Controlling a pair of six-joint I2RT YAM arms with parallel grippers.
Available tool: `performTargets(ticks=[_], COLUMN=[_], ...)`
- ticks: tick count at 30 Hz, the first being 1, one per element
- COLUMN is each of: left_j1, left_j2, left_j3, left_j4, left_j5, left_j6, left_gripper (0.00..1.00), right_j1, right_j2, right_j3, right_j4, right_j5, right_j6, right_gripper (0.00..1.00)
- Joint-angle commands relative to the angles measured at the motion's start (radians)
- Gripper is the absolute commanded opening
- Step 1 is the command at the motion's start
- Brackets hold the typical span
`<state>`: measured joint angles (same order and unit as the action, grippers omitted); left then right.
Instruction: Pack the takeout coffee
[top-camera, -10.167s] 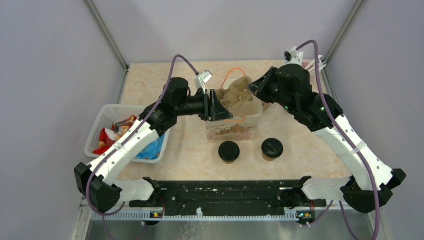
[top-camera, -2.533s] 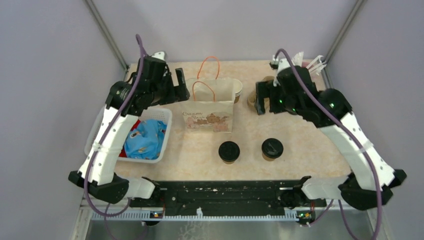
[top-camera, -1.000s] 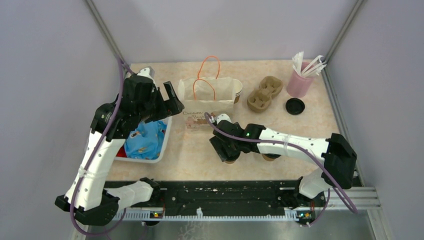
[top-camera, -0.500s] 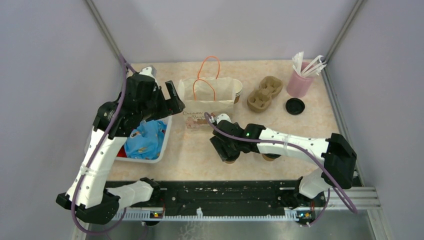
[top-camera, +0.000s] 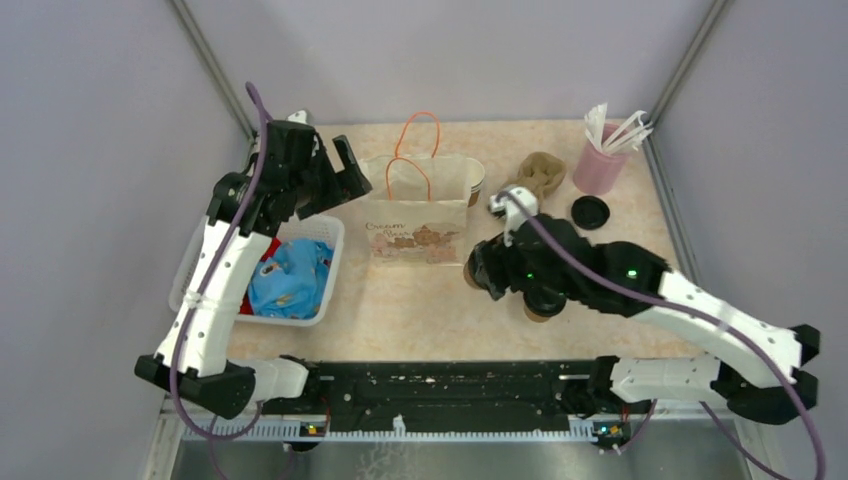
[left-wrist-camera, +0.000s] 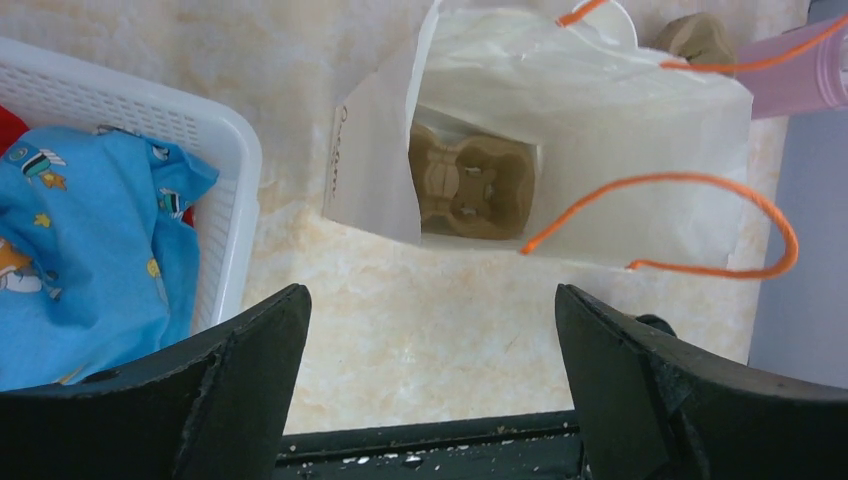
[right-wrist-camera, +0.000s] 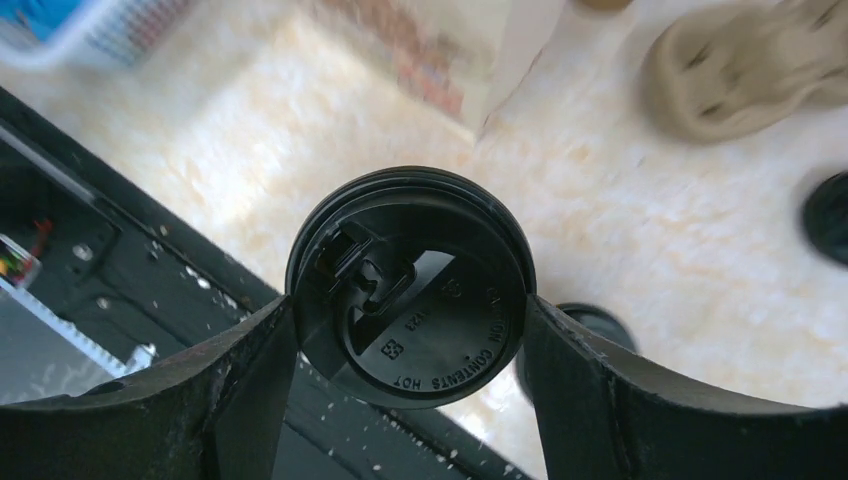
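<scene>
One takeout coffee cup (right-wrist-camera: 410, 285), brown paper with a black lid, is gripped at its sides by my right gripper (right-wrist-camera: 408, 330) and held off the table. In the top view that gripper (top-camera: 478, 272) hangs just right of the paper bag (top-camera: 420, 205). The second lidded cup (top-camera: 540, 305) stands on the table, half hidden under my right arm, and shows behind the right finger as cup (right-wrist-camera: 590, 325). My left gripper (top-camera: 345, 175) hovers open over the bag's left end. The left wrist view looks down into the bag (left-wrist-camera: 600, 130), where a pulp carrier (left-wrist-camera: 470, 185) lies on the bottom.
A white basket (top-camera: 200, 250) of cloth sits at the left. Another pulp carrier (top-camera: 535, 172), a pink cup of wrapped sticks (top-camera: 597, 165) and a loose black lid (top-camera: 590, 211) stand at the back right. The bag's orange handles (top-camera: 415, 135) stick up.
My right gripper has closed on the front-middle cup, lifted it and carried it right and back toward the bag. My left gripper moved to the left and opened wider.
</scene>
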<state>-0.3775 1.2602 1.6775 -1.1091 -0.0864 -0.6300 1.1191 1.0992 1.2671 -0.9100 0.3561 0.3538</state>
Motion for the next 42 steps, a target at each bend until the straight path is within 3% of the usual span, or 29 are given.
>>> performTargets(ticks=[1, 7, 12, 18, 24, 30, 36, 39, 42], left_j1=[0.044, 0.048, 0.049, 0.048, 0.048, 0.048, 0.042, 0.028, 0.007], left_j2=[0.062, 0.150, 0.217, 0.276, 0.315, 0.373, 0.389, 0.318, 0.187], left_j3=[0.067, 0.083, 0.082, 0.079, 0.088, 0.136, 0.142, 0.074, -0.128], left_j4=[0.090, 0.120, 0.151, 0.179, 0.194, 0.218, 0.292, 0.362, 0.502], left_j5=[0.061, 0.082, 0.081, 0.117, 0.095, 0.056, 0.061, 0.059, 0.041], left_j6=[0.042, 0.117, 0.126, 0.152, 0.198, 0.254, 0.310, 0.329, 0.339], left_gripper=[0.97, 0.94, 0.87, 0.75, 0.55, 0.45, 0.14, 0.01, 0.00], right_j1=[0.008, -0.017, -0.169, -0.210, -0.210, -0.211, -0.211, -0.211, -0.211], right_j2=[-0.065, 0.066, 0.183, 0.295, 0.334, 0.350, 0.338, 0.322, 0.282], right_j3=[0.182, 0.429, 0.595, 0.775, 0.829, 0.864, 0.868, 0.869, 0.833], right_j4=[-0.098, -0.136, -0.097, -0.111, -0.118, -0.128, -0.128, -0.139, -0.123], right_j5=[0.120, 0.227, 0.065, 0.003, -0.050, -0.069, -0.069, -0.118, -0.188], right_j6=[-0.162, -0.301, -0.388, -0.434, -0.455, -0.504, -0.516, -0.517, -0.511], right_gripper=[0.74, 0.74, 0.74, 0.74, 0.70, 0.69, 0.68, 0.67, 0.64])
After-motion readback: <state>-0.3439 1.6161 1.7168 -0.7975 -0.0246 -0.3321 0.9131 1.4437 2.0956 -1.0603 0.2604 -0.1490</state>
